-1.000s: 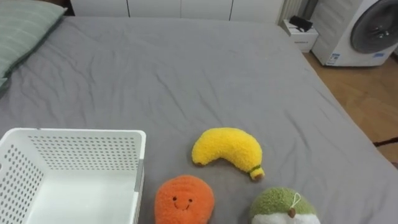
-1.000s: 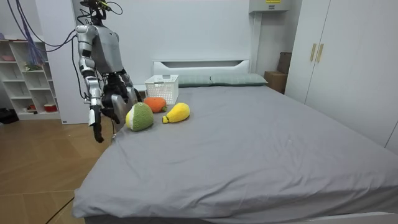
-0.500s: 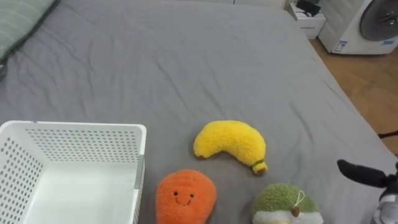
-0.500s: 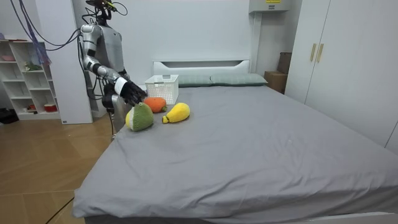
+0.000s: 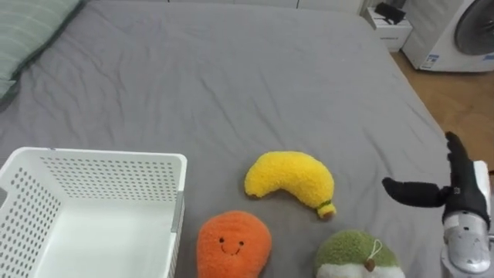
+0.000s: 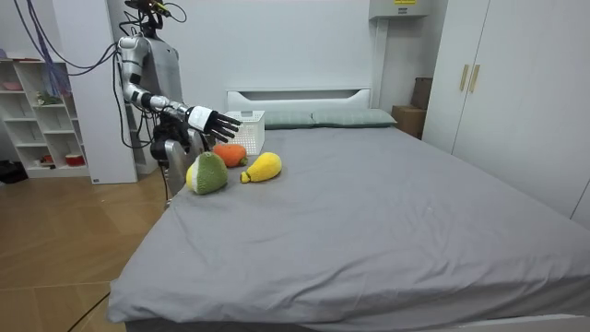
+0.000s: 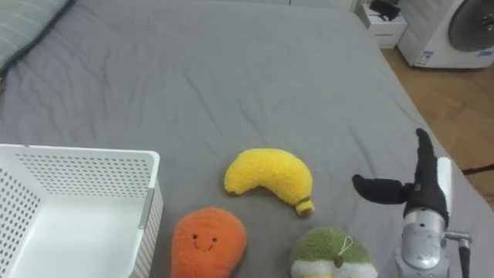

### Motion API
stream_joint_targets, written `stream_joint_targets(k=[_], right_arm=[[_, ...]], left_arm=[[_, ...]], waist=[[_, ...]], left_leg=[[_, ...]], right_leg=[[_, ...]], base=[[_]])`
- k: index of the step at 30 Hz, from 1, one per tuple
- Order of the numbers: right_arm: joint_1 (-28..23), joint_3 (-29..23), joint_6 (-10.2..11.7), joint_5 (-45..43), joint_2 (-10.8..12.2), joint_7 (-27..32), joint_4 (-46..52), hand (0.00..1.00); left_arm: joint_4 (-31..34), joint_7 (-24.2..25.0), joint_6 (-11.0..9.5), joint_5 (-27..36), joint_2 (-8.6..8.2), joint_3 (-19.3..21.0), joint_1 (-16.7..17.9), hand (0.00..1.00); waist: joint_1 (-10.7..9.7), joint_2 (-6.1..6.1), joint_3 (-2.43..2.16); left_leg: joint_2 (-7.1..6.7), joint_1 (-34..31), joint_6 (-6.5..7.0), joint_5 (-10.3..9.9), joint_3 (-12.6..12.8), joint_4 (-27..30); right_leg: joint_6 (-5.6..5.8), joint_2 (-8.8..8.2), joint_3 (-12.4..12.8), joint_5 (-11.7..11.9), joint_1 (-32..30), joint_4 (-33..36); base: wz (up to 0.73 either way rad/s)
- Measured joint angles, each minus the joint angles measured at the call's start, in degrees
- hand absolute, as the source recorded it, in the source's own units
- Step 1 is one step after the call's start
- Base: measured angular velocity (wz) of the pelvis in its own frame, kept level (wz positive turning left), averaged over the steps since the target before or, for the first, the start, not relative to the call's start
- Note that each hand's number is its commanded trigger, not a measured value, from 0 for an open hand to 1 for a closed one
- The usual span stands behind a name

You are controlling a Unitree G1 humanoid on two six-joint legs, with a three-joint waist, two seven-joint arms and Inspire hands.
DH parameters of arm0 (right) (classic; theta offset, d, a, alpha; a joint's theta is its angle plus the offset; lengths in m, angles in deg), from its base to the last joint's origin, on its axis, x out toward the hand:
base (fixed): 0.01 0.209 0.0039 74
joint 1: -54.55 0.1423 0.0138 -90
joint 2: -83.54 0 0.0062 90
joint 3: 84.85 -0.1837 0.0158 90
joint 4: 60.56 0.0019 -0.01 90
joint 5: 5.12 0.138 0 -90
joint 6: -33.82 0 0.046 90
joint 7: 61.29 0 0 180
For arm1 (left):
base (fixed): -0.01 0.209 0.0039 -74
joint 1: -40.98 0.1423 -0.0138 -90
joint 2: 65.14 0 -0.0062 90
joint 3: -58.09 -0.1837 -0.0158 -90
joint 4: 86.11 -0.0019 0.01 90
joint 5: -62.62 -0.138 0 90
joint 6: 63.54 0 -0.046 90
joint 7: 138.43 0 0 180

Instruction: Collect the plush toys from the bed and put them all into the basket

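Grey bed (image 5: 231,77) carries three toys: a banana (image 5: 289,181), an orange toy (image 5: 233,245) just beside the white basket (image 5: 116,157), and a green toy (image 5: 359,259). The right hand (image 5: 463,194) hovers right of the banana, fingers straight, thumb spread apart, holding nothing.

Fuzzy plush banana (image 5: 290,181); perforated, seemingly plastic basket (image 5: 108,168); matt cloth bedsheet (image 5: 231,85).

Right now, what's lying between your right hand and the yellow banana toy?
Only bare grey bedsheet lies between the right hand and the yellow banana toy, as the left eye view shows.
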Motion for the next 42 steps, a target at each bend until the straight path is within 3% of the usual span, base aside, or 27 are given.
stream_joint_targets(k=[9, 14, 20, 26, 39, 42], right_arm=[[0.1, 2.6, -2.4, -2.4, 0.0, -13.9, -4.2, 0.00], [0.1, 2.7, -4.8, -2.9, -0.1, -21.5, -6.9, 0.00], [0.1, 2.5, -5.2, -6.6, -0.3, -28.6, -6.4, 0.00], [0.1, 2.4, -5.5, -10.3, -0.4, -33.2, -6.0, 0.00], [0.1, 2.2, -6.5, -18.2, -1.0, -38.2, -2.8, 0.00], [0.1, 2.2, -7.6, -21.8, -0.9, -39.5, -2.8, 0.00]], left_arm=[[0.4, 1.6, 0.5, 0.0, -0.01, -0.2, 0.5, 0.00], [0.4, 2.6, 1.1, 0.0, 0.52, -0.1, 0.6, 0.00], [-0.1, 4.0, 1.4, -1.5, 1.58, 0.4, 0.5, 0.00], [-1.5, 4.9, 2.1, -2.4, 1.74, 0.4, -0.3, 0.00], [-2.5, 5.2, 2.5, -3.2, 1.76, 0.5, -1.5, 0.00], [-2.5, 5.2, 2.5, -3.2, 1.76, 0.6, -2.0, 0.00]], waist=[[0.1, -0.66, -0.28], [0.0, -1.11, -0.12], [0.1, -2.11, 0.00], [1.4, -2.54, 0.05], [1.5, -2.38, -0.02], [1.6, -2.31, 0.00]], left_leg=[[0.00, 0.1, 0.00, 0.0, 0.0, 0.0], [-0.03, -0.1, 0.01, 0.0, -0.2, 0.0], [-0.11, -0.1, 0.01, 0.0, -1.1, 0.1], [-0.11, -0.2, 0.01, 0.0, -1.2, 0.1], [-0.12, -0.7, 0.00, 0.0, -1.9, 0.7], [-0.14, -0.7, 0.00, 0.0, -2.0, 0.8]], right_leg=[[0.00, -0.08, -0.2, 0.0, 0.2, 0.1], [0.00, -0.31, -0.3, 0.0, 0.6, 0.1], [-0.02, -0.25, -0.8, 0.0, 1.0, -0.6], [-0.02, -0.21, -1.1, 0.0, 1.0, -0.5], [-0.06, -0.30, -1.2, 0.0, 1.1, -0.6], [-0.08, -0.42, -1.4, 0.0, 1.1, -0.7]], base=[[0.00], [0.00], [0.07], [0.00], [0.01], [0.00]])
